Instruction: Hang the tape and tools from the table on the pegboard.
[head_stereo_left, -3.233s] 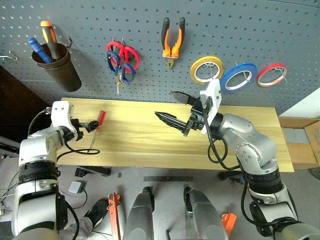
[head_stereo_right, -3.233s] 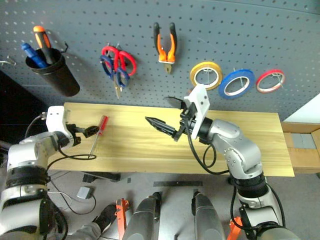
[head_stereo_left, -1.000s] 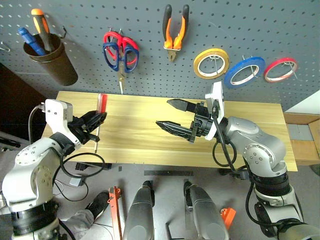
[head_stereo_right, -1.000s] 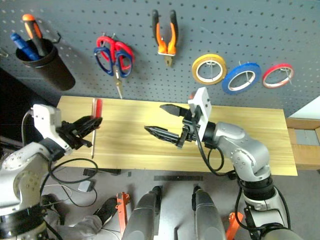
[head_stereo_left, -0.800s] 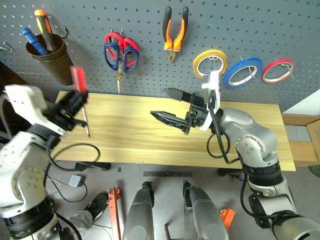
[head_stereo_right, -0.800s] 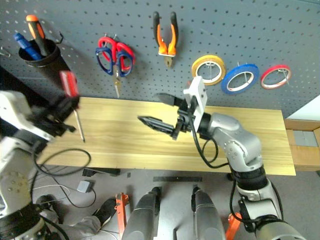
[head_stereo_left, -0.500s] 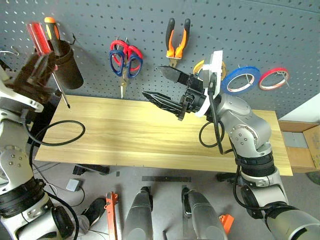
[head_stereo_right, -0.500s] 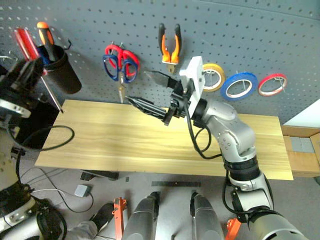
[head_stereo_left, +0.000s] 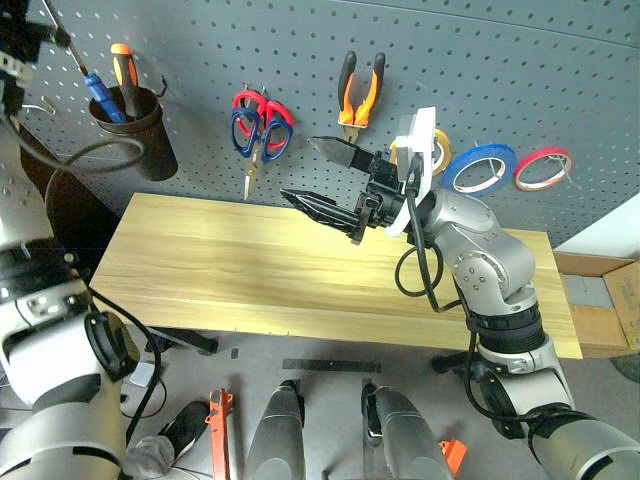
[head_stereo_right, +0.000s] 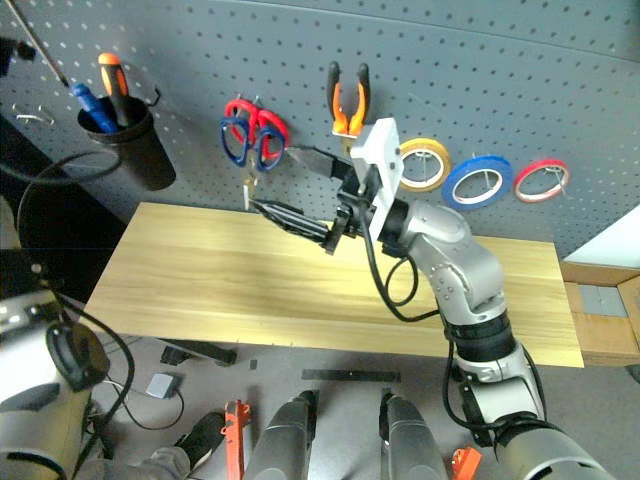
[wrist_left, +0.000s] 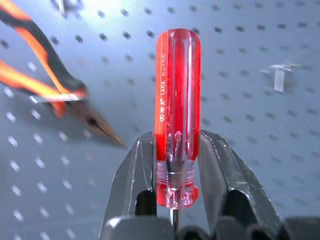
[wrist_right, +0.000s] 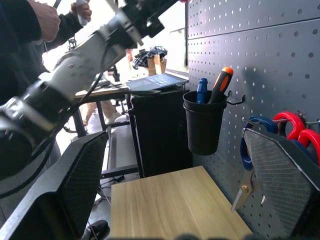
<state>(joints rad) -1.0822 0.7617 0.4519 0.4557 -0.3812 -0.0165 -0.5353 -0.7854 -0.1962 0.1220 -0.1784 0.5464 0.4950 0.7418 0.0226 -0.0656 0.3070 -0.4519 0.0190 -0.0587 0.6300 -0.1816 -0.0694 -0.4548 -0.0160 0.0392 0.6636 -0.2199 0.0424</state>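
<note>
I see the left gripper (wrist_left: 175, 165) pinching the screwdriver (wrist_left: 177, 115) by the lower end of its clear red handle, one black finger (wrist_left: 131, 175) pressed on each side, the handle standing upright between them in front of the pegboard (head_stereo_left: 520, 70). From the head views the left arm is raised high at the upper left corner, and I can make out the thin metal shaft (head_stereo_right: 40, 48) slanting down above the black cup (head_stereo_left: 135, 130). That cup hangs on the board and holds a blue-handled tool (head_stereo_left: 100, 95) and an orange-and-black-handled one (head_stereo_left: 125, 70).

My right gripper (head_stereo_left: 330, 178) is spread wide and holds nothing; it points toward the robot's left, hovering above the rear part of the table (head_stereo_left: 250, 270), just in front of the hanging items. Its two black fingers (wrist_right: 65, 190) frame the cup and the scissor handles in the right wrist view.

On the board I note the red-handled scissors (head_stereo_left: 265, 110) and blue-handled scissors (head_stereo_left: 245, 130) hanging together, the pliers (head_stereo_left: 358, 95) to their right, then the yellow roll (head_stereo_right: 425, 163), partly behind the right wrist, the blue tape (head_stereo_left: 482, 167) and the red roll (head_stereo_left: 543, 168), each on a hook.

The tabletop is bare wood. In the right wrist view a person's hand (wrist_right: 82, 10) shows in the background, beyond the left arm
</note>
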